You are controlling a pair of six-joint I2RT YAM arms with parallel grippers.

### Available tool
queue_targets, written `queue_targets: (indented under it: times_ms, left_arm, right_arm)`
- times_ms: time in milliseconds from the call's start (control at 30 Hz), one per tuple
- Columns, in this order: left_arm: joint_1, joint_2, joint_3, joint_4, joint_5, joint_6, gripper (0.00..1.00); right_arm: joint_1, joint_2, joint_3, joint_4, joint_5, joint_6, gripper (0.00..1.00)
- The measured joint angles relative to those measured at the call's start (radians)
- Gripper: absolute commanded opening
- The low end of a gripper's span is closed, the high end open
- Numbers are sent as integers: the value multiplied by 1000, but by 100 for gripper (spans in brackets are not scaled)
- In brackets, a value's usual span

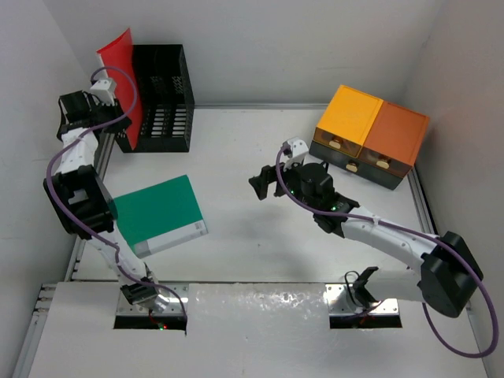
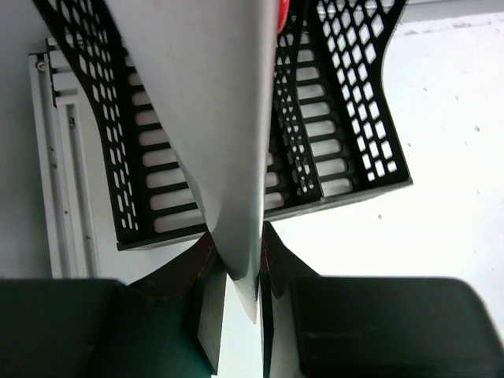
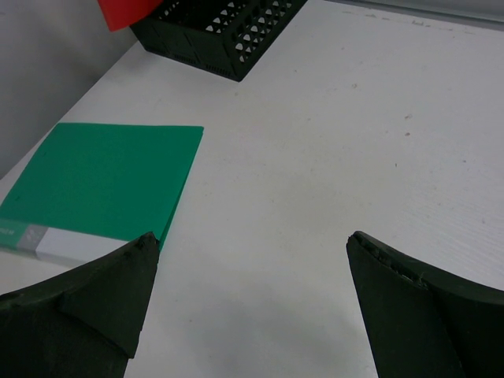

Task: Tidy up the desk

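Observation:
A red folder [image 1: 120, 59] stands upright at the left side of the black mesh rack [image 1: 161, 94], at the desk's [image 1: 260, 252] far left. My left gripper [image 1: 120, 106] is shut on the folder's edge. In the left wrist view the sheet [image 2: 220, 118] runs up from between the pinched fingers [image 2: 238, 233], over the rack's slots [image 2: 339, 118]. A green binder [image 1: 157, 211] lies flat at the left, also visible in the right wrist view [image 3: 102, 181]. My right gripper [image 1: 264, 183] hangs open above the bare middle of the desk, nothing between its fingers [image 3: 252, 236].
Two orange drawer boxes [image 1: 370, 130] stand at the far right against the wall. White walls close the desk on three sides. A metal rail [image 2: 63, 157] runs along the left edge beside the rack. The rack's corner [image 3: 220, 31] shows beyond the binder.

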Motion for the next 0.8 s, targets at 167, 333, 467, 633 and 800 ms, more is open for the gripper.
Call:
queue_targets:
  times_ms: [167, 333, 467, 633, 800]
  left_arm:
    - [0, -154, -221, 103, -12, -2, 0]
    - [-1, -328, -432, 176, -56, -18, 0]
    - [-1, -413, -521, 206, -119, -45, 0]
    - [-5, -459, -597, 291, -208, -94, 0]
    - [-6, -490, -673, 398, -248, -124, 0]
  right_arm:
    - [0, -56, -43, 8, 9, -3, 99]
    - [0, -95, -76, 8, 21, -7, 99]
    - [0, -109, -88, 14, 31, -11, 99]
    - [0, -123, -112, 14, 34, -14, 99]
    - [0, -149, -135, 14, 37, -14, 99]
